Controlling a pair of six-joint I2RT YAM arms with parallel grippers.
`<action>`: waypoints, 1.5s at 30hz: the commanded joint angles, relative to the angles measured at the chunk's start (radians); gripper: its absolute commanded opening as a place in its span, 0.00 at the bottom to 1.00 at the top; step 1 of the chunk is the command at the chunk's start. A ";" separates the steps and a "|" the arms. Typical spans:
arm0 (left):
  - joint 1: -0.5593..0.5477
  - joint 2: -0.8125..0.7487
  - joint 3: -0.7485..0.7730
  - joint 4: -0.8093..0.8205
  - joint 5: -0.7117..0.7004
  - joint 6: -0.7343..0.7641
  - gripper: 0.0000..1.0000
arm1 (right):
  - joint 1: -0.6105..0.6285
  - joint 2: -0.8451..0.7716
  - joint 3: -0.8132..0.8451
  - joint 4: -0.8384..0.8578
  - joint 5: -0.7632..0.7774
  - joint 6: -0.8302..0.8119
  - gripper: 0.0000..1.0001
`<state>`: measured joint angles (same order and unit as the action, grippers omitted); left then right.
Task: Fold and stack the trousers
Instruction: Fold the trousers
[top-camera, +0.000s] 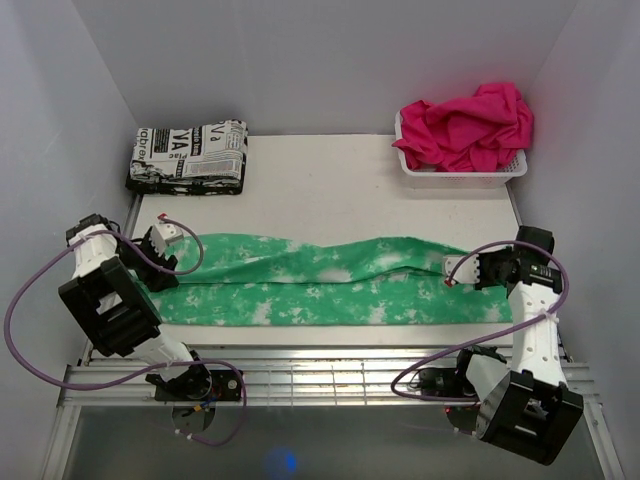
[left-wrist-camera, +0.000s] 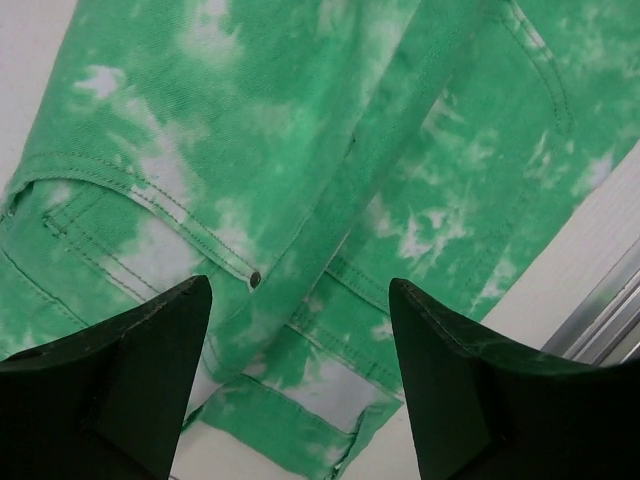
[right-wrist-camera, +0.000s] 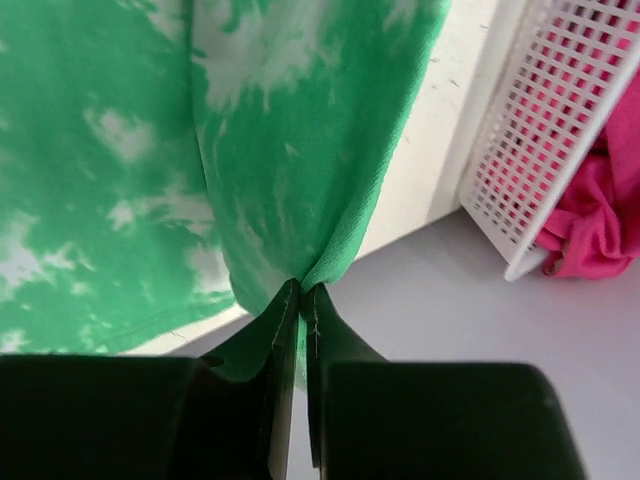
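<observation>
Now your right gripper clamped on trousers leg end; your left gripper spread open over waist end

The near half of the table is covered from side to side by the trousers. Beyond them a bare band of tabletop is uncovered, widest in the middle. Its far left corner is taken up by a folded newsprint cloth, its far right corner by a white basket heaped with pink cloth. Both sides are shut in by walls. The trouser ends are occupied by the left gripper and the right gripper.
</observation>
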<state>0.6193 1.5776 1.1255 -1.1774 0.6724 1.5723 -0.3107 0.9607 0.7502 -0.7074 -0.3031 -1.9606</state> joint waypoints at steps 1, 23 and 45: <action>0.007 -0.022 -0.007 0.045 -0.002 0.104 0.83 | -0.017 -0.056 -0.100 0.086 -0.031 -0.070 0.08; 0.000 -0.139 -0.187 0.231 -0.051 0.129 0.00 | -0.145 -0.042 -0.253 -0.052 -0.048 -0.284 0.08; -0.107 0.209 -0.223 0.436 -0.231 -0.375 0.00 | -0.119 0.238 -0.351 0.172 0.125 -0.298 0.08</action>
<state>0.5301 1.5654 0.8536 -1.0286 0.5026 1.3876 -0.4488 1.0557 0.4530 -0.6659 -0.2523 -1.9976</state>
